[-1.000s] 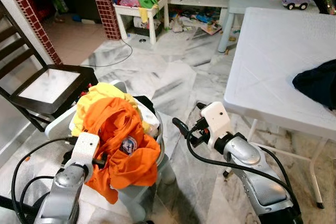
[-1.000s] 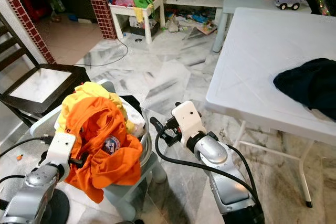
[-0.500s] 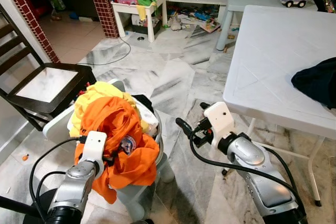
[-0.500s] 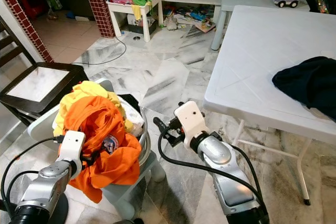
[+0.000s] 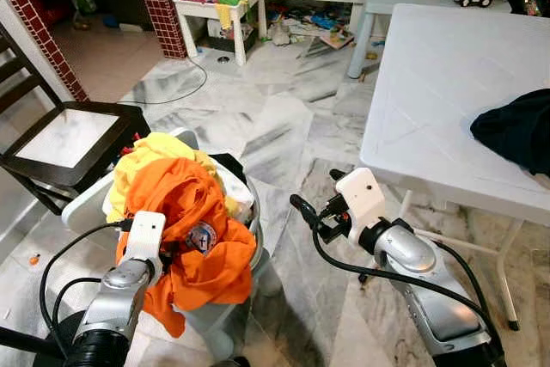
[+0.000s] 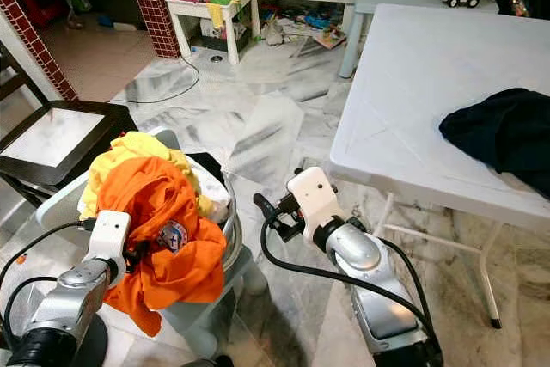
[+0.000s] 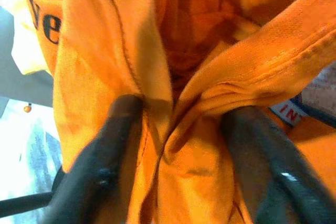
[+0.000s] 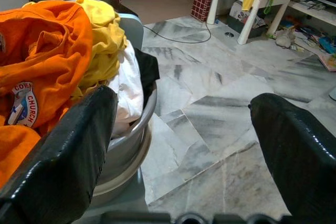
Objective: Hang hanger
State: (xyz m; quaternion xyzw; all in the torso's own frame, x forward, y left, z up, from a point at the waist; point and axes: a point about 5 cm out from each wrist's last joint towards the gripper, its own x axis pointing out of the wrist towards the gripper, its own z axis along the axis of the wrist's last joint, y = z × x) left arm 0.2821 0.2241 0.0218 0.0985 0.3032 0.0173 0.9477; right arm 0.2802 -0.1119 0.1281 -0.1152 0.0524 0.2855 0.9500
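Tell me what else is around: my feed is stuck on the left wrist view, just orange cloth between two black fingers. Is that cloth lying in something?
Observer: Yes. The orange shirt tops a heap in a grey basket, above a yellow garment.
Operator: Where is the other arm?
Observer: The right gripper hovers open over the marble floor beside the basket, holding nothing.
Operator: Any clothes elsewhere?
Observer: A dark garment lies on the white table to the robot's right.

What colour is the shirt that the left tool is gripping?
Orange shirt, pinched by the left tool; clearest in the left wrist view.
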